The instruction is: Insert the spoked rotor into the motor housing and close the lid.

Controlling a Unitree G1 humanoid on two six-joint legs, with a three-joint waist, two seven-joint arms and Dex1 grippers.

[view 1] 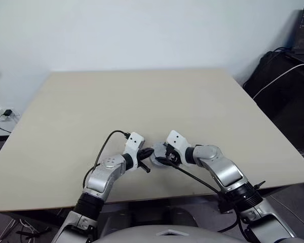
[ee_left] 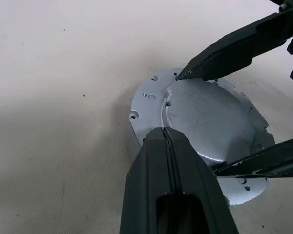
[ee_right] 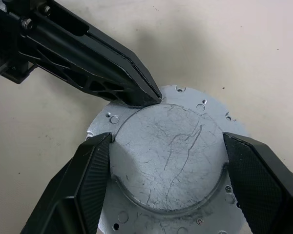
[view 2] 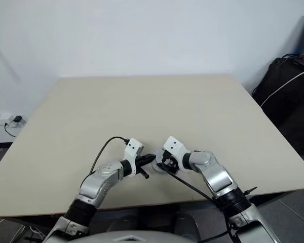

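- Broadly, you work at the near edge of the beige table (view 1: 142,96). Both arms meet there over one silver disc, and the rest of the tabletop is bare.
- Your task's thing is the lid (ee_right: 168,161). It lies flat on the table, plain face up with the raised centre circle showing. I cannot tell whether the housing and the rotor sit beneath it; neither can be made out.
- Judge the lid as stiff, scratched metal: rigid, probably fairly weighty for its width, not fragile, and slippery on its smooth face. It will not flex, so any tilt will make it bind rather than give.
- Your right gripper (ee_right: 168,168) stands wide, one finger on each side of the raised circle, the pads (ee_right: 90,170) at or just beside its step. I cannot tell whether they press or only bracket it.
- Your left gripper (ee_left: 168,146) has its fingers pressed together into one wedge, holding nothing. Its tip rests at the edge of the raised circle, on the flat flange.
- Take hold across the raised circle's step, or better across the outer rim, where the pads get a square edge. Avoid the flat top, since pads would likely skate there.
- Small holes (ee_right: 115,119) dot the flange. You might use them to check alignment, though they offer no grip.
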